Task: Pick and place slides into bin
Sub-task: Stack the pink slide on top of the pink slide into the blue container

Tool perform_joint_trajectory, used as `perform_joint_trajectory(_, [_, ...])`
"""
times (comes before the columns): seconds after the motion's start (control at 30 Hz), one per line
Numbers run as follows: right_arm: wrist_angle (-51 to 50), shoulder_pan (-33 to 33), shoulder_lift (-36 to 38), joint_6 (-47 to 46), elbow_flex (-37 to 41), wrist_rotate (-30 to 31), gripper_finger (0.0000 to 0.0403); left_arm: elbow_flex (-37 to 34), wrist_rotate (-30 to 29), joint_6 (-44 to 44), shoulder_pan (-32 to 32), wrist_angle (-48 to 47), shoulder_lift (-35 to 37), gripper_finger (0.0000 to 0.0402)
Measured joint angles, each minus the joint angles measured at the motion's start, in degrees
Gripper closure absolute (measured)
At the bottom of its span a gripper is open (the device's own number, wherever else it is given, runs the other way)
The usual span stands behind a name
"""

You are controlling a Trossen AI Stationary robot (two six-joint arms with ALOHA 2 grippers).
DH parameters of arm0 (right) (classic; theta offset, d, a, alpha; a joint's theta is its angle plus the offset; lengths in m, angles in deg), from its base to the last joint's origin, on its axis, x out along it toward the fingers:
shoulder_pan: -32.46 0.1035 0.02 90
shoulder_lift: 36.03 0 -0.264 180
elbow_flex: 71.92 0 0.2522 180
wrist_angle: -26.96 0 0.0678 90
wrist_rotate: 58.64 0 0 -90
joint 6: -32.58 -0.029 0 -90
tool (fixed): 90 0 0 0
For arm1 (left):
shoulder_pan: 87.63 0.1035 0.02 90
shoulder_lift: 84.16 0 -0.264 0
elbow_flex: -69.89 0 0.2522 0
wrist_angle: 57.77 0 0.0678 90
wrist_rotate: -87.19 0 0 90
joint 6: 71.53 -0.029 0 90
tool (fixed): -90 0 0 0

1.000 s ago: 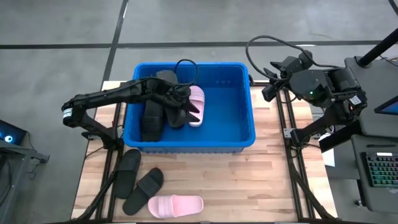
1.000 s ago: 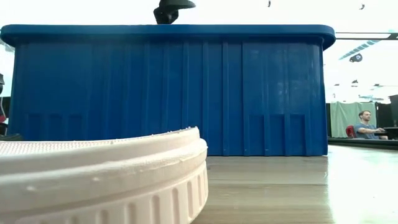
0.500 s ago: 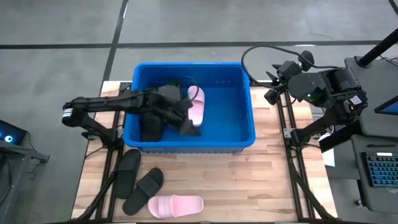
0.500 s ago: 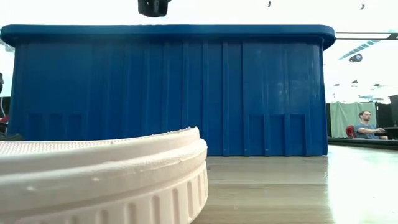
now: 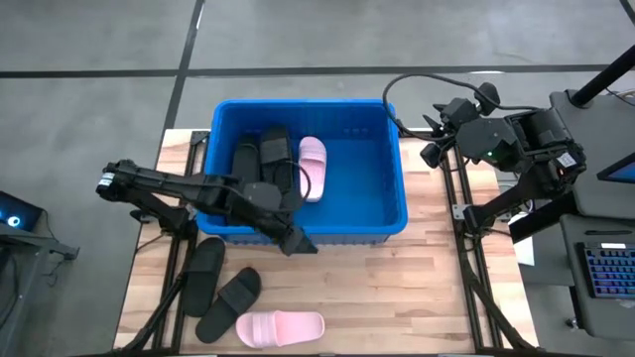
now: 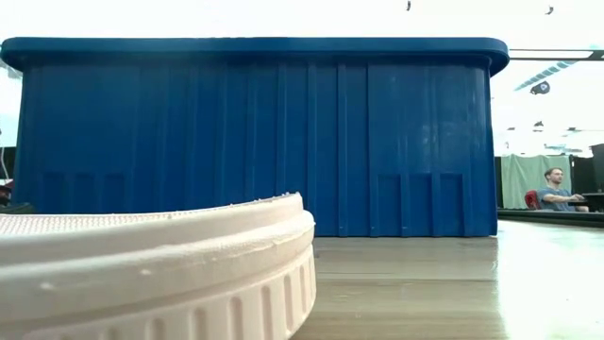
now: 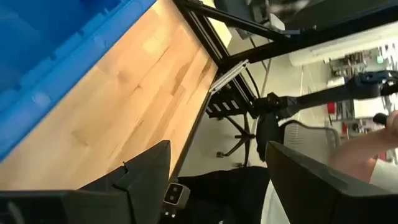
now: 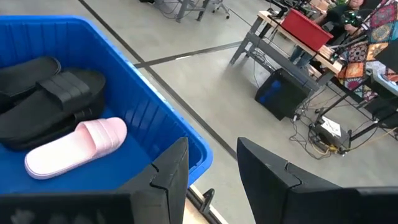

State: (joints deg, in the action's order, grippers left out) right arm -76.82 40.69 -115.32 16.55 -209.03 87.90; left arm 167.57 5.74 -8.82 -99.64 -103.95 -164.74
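Observation:
The blue bin (image 5: 392,213) stands on the far half of the wooden table. Two black slides (image 5: 260,157) and a pale pink slide (image 5: 312,167) lie flat on its floor, also seen as black slides (image 8: 50,93) and a pink slide (image 8: 74,146) in the right wrist view. Two more black slides (image 5: 218,285) and a pink slide (image 5: 281,327) lie on the table near its front left. My left gripper (image 5: 301,245) (image 7: 217,155) hovers open just in front of the bin's near wall, holding nothing. My right gripper (image 5: 431,147) (image 8: 212,155) waits open beyond the bin's far right corner.
In the low view the pink slide's sole (image 6: 151,274) fills the foreground before the bin's near wall (image 6: 255,132). Bare table (image 5: 397,297) lies to the right in front of the bin. Arm frames flank the table; a person sits far behind at the right.
My left gripper has swung out of the bin toward the table's near edge, crossing the near wall, and has rolled about its own axis. It stays open and carries nothing. It has left the low view, where it showed above the bin's rim.

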Motion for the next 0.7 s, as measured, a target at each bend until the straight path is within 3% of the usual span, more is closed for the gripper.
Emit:
perform_joint_trajectory(0.33, [0.0,0.0,0.0,0.2,0.9,0.0,0.0275,0.0,-2.2,9.1,-6.3,0.3,-0.7,0.0154])
perform_joint_trajectory(0.7, [0.0,0.0,0.1,0.2,1.6,-0.1,0.0275,0.0,-2.2,24.8,-15.3,0.4,-2.1,0.0154])
